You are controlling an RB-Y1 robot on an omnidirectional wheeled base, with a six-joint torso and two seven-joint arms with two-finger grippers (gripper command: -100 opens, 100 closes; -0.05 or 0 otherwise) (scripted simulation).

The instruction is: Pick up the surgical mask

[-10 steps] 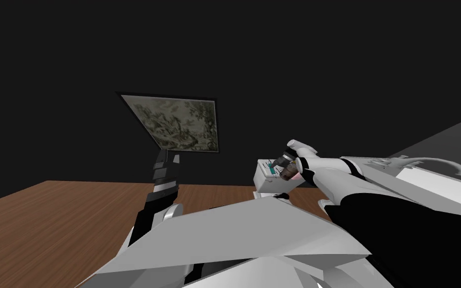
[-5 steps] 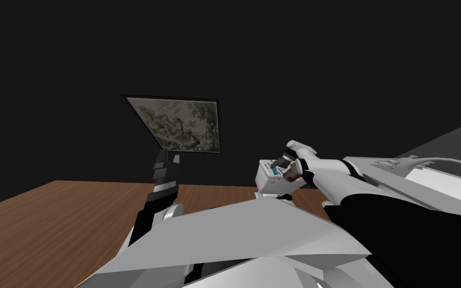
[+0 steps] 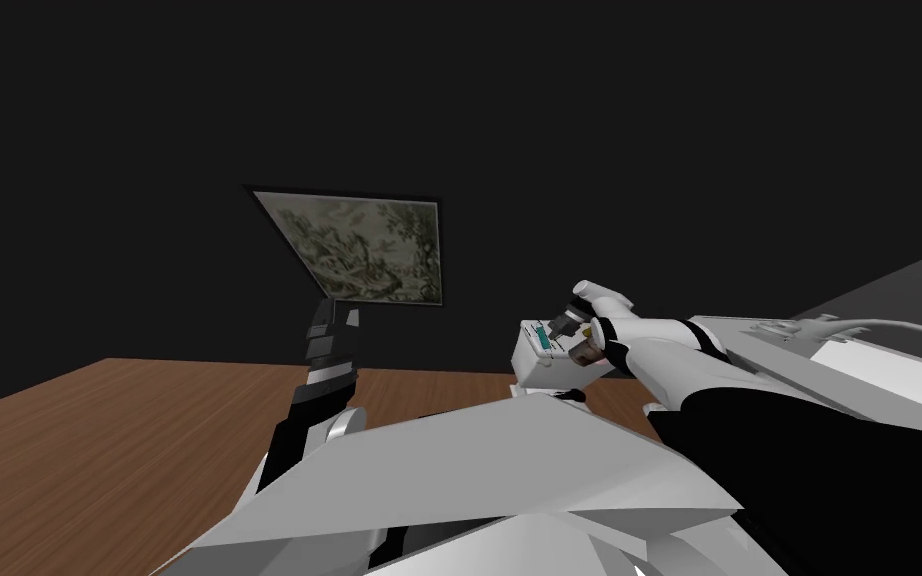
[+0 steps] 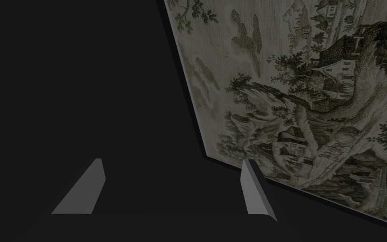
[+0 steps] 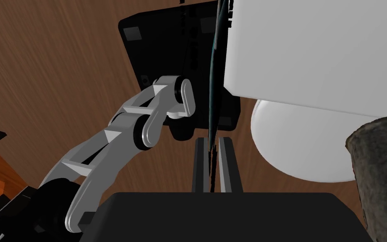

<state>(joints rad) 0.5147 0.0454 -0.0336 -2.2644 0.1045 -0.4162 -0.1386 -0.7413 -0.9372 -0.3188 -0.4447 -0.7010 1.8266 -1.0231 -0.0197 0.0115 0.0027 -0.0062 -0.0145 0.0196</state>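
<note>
Head view, right arm: the right gripper (image 3: pixel 552 330) reaches out over the top of a white box (image 3: pixel 534 365), with a teal strip, the surgical mask (image 3: pixel 547 339), at its tip.
Head view, left arm: the left gripper (image 3: pixel 334 318) is raised off to the other side, well apart from the mask and above the wooden floor (image 3: pixel 99 440).
Left wrist view, jaws: spread wide, with nothing between them.
Right wrist view, jaws: pressed together on the mask, whose thin edge is pinched between the two fingers (image 5: pixel 200 168).
Right wrist view, mask: seen edge-on as a thin dark line with a teal tint. It runs straight out from the jaws and passes just beside the side of the white box.
Relation that matters: the mask's long axis follows the right gripper's own line, so the sheet hangs ahead of the jaws, not across them. The right arm has it; the left is far off.
Judgement: the grasp looks made, so what remains is to draw the mask away from the box without snagging it.
</note>
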